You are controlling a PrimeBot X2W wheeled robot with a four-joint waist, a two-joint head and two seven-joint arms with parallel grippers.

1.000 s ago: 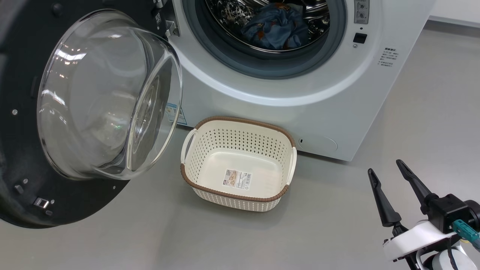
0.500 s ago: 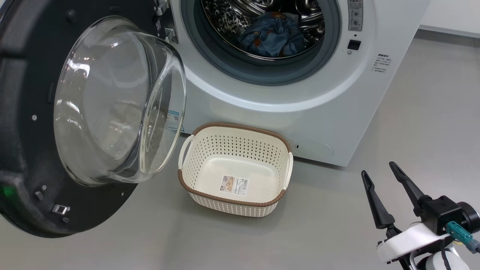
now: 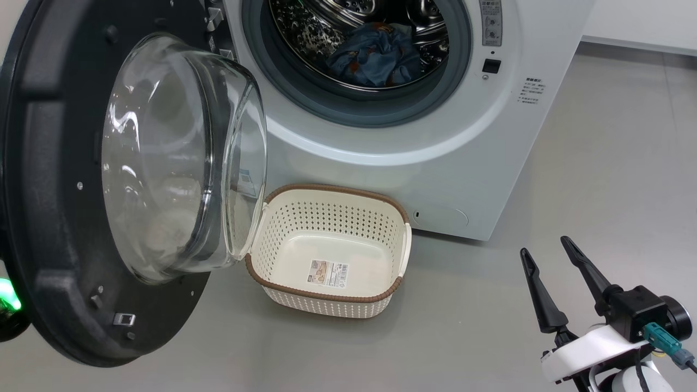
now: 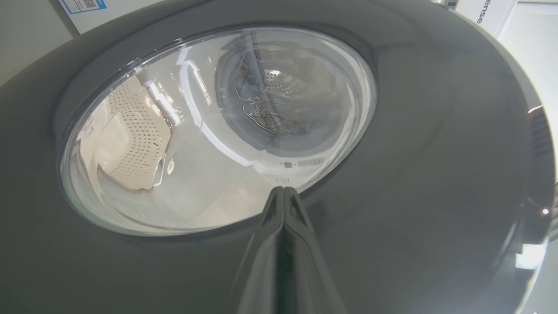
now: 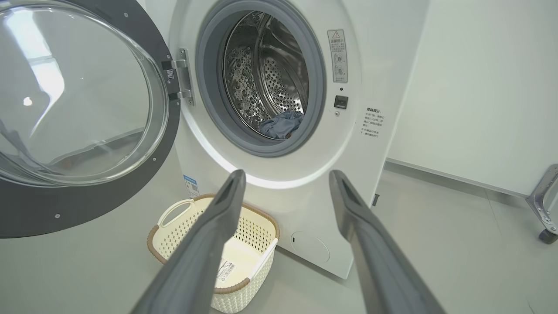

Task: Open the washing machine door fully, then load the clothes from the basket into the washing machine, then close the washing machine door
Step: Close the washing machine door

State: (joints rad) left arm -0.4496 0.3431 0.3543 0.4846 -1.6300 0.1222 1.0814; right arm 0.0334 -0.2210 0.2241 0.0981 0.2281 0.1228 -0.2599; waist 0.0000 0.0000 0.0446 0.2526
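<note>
The washing machine (image 3: 435,163) stands with its round door (image 3: 49,228) swung out to the left, glass bowl (image 3: 174,158) bulging toward the basket. Blue clothes (image 3: 375,57) lie inside the steel drum, also seen in the right wrist view as clothes (image 5: 281,124). The cream basket (image 3: 283,218) sits empty on the floor before the machine, its left handle behind the bowl. My left gripper (image 4: 283,190) is shut, tips against the door's outer black rim (image 4: 414,174) just below the glass. My right gripper (image 3: 544,246) hangs open at the lower right, holding nothing, right gripper (image 5: 287,174) pointing at the machine's front.
Grey floor (image 3: 599,163) spreads to the right of the machine. A white wall panel (image 5: 479,87) stands behind it, with a metal caster leg (image 5: 545,209) at the far right. A green light (image 3: 6,296) glows at the left edge behind the door.
The head view has shifted, moving everything leftward. The door has swung somewhat toward the machine, its bowl now overlapping the basket's left handle. The right gripper stays open.
</note>
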